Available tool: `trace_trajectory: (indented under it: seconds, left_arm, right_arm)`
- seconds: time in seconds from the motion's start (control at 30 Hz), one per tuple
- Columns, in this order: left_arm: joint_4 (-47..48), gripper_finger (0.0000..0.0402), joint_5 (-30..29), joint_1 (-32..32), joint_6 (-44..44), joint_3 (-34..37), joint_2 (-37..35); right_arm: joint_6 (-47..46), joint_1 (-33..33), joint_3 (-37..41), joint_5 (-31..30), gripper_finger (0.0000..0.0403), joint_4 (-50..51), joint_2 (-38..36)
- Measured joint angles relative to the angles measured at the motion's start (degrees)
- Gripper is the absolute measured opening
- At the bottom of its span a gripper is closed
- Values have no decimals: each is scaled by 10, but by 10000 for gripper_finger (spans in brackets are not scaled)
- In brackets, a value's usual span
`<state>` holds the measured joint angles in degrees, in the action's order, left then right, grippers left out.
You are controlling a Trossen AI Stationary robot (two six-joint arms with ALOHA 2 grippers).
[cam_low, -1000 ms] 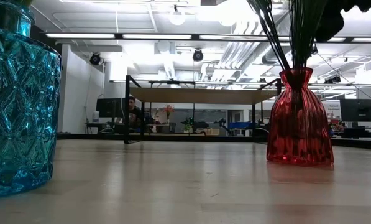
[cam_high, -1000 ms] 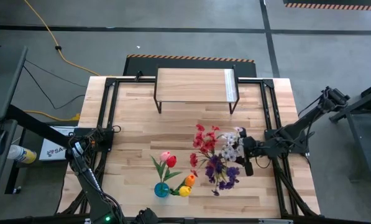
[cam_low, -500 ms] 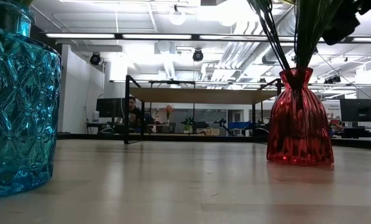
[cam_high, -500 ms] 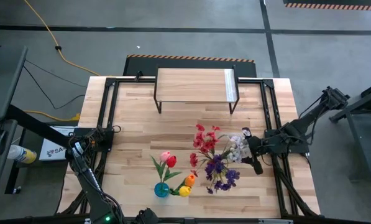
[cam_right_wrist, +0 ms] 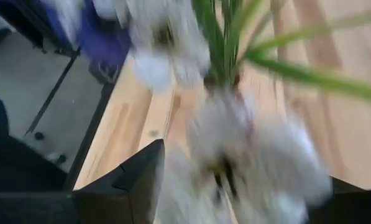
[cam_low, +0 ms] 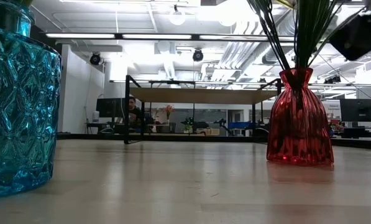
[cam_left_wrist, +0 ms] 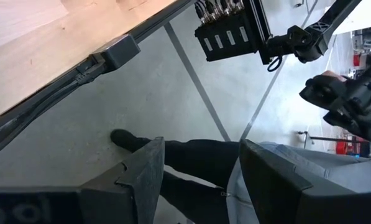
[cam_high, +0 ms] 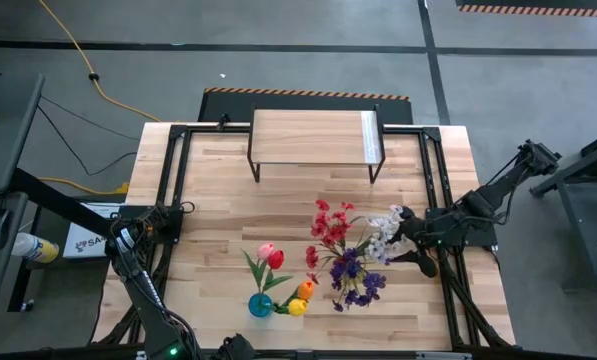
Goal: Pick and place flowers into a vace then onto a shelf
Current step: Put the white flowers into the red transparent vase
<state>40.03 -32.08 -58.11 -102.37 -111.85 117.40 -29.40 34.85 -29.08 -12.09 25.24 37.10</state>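
Red vase holds sprigs | right gripper open, just beside white blossoms | left gripper open, off table edge

Tall blue cut-glass vase cut off at left and top edges in low view; red ribbed glass vase stems run off the top, blossoms unseen; white small-blossom sprig motion-blurred in right wrist view, petals indistinct

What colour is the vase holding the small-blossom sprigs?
Red, ribbed glass vase; clearest in the low view.
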Motion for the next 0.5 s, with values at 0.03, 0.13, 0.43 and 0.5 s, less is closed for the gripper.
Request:
trace_trajectory:
  seconds: [0.03, 0.13, 0.43, 0.5]
  left_arm:
    - [0, 239, 0, 0, -1, 0, 0]
    - [0, 239, -5, 0, -2, 0, 0]
    - [0, 239, -15, 0, -2, 0, 0]
    - [0, 239, -15, 0, -2, 0, 0]
  right_arm:
    - [-10, 0, 0, 10, 216, 13, -1]
    - [-54, 0, 0, 30, 217, 50, -1]
    - [-143, 1, 0, 41, 217, 131, 0]
    - [-157, 1, 0, 44, 217, 138, 0]
